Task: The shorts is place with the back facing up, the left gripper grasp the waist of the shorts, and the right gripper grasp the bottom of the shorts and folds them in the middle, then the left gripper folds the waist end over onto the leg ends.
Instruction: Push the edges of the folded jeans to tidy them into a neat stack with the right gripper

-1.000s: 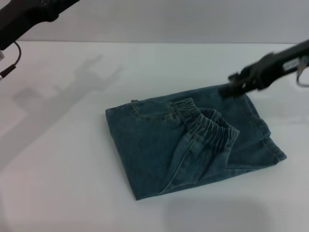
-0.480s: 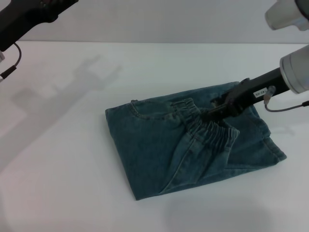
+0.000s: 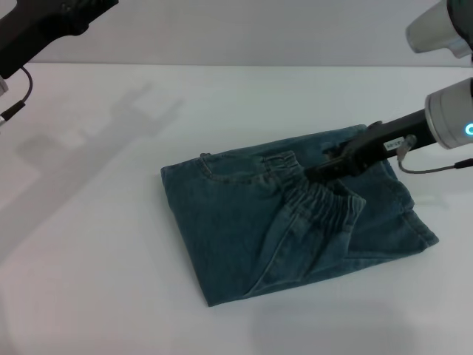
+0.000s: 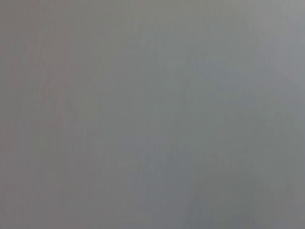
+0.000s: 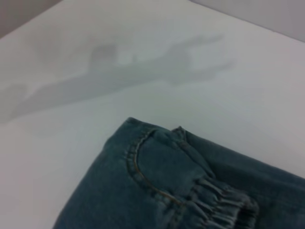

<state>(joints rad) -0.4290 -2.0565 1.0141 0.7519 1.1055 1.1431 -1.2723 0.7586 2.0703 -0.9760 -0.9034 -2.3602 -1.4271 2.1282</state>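
From the head camera I see the shorts (image 3: 288, 222) lying folded on the white table (image 3: 96, 244), a little right of centre; the denim forms a rough slanted rectangle, with one folded edge toward my left and the far right corner reaching out toward the right side; the waist (image 3: 329, 203), the ruffled elastic band, is bunched on top of the denim near the middle, gathered in a short curved ridge; a straight stitched edge with a curved pocket seam (image 3: 211, 168) shows at the far left corner of the fold.

My right gripper (image 3: 319, 174) comes in from the right on a long black arm with a silver wrist; its tip sits down at the far end of the waist, touching or just over the ruffles; I cannot tell whether the claw is spread or pinching the band, since the tip is dark against the cloth.

My left arm (image 3: 44, 26) is raised at the top left corner, well apart from the shorts; its claw is out of sight; the left wrist camera gives only a flat grey field.

The right wrist camera shows the pocket seam, the ruffled waist and arm shadows on the table.
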